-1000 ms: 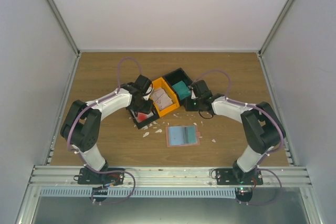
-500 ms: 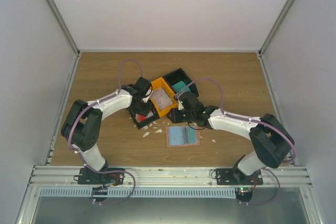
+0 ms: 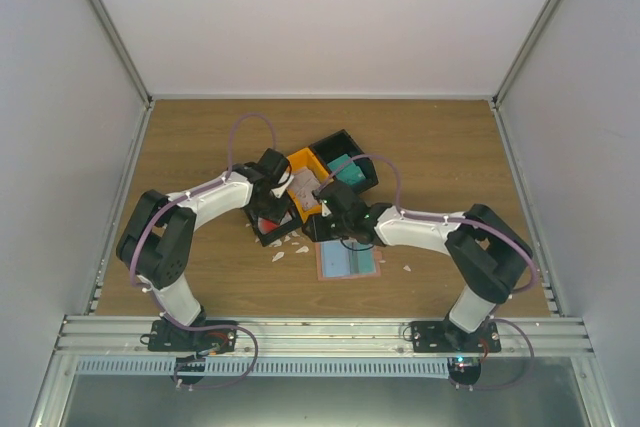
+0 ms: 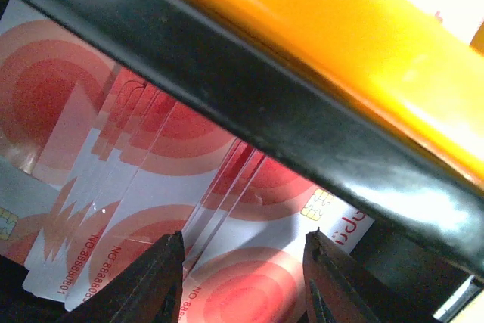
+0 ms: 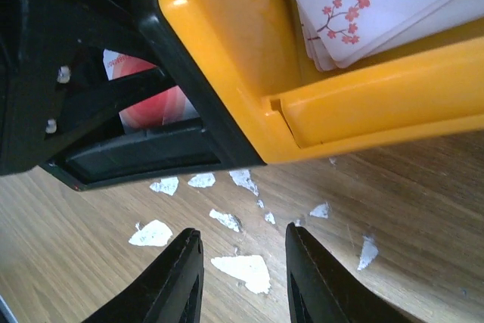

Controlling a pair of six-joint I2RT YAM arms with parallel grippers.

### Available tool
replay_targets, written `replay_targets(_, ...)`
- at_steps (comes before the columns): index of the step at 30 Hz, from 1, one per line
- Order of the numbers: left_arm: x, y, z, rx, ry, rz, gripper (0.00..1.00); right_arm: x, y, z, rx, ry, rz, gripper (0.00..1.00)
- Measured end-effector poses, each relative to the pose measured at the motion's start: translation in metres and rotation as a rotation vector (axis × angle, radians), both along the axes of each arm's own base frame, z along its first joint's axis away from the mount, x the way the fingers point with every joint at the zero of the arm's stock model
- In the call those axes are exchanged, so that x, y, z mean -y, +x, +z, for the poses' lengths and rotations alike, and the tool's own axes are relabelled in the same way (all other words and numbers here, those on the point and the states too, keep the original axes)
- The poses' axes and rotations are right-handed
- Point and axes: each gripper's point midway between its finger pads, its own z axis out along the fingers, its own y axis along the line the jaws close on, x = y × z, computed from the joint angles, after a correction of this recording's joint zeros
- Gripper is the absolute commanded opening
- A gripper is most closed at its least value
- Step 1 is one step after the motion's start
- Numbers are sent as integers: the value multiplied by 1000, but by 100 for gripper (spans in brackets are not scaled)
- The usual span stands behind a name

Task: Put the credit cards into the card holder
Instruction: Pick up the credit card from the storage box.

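Several white credit cards with red blobs (image 4: 151, 187) lie in the left black bin (image 3: 283, 234). My left gripper (image 4: 243, 281) is open, low inside that bin, just above the cards; in the top view (image 3: 267, 209) it is over the bin. Pale pinkish cards (image 5: 378, 1) fill the orange bin (image 5: 227, 58). Teal cards (image 3: 347, 169) lie in the right black bin. The card holder (image 3: 348, 259) lies open on the table, blue pockets up. My right gripper (image 5: 243, 281) is open and empty over the wood, at the front of the orange bin, above the holder's far left corner (image 3: 318, 223).
Small white paper scraps (image 5: 242, 271) are scattered on the wood (image 5: 393, 209) in front of the bins and round the holder. The black bin's wall (image 4: 227, 88) and the orange bin's wall (image 4: 355, 51) stand close over my left gripper. Grey enclosure walls surround the table.
My right arm has swung left from the teal-card bin to the front of the orange bin and stayed low over the table. My left gripper has barely moved.
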Motion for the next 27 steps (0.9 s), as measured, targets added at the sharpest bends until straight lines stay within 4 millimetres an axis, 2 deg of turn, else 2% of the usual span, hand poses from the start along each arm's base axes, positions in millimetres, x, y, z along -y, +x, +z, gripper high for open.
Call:
replay_targets(8, -1, 0, 0, 3, 4, 0, 46, -5, 8, 0, 0, -35, -9, 32)
replay_targets(18, 2, -2, -6, -18, -3, -3, 45, -1, 10, -17, -20, -109, -2, 32)
replay_targets(27, 4, -3, -6, -29, -19, 5, 40, -2, 10, -15, -23, -112, -1, 32)
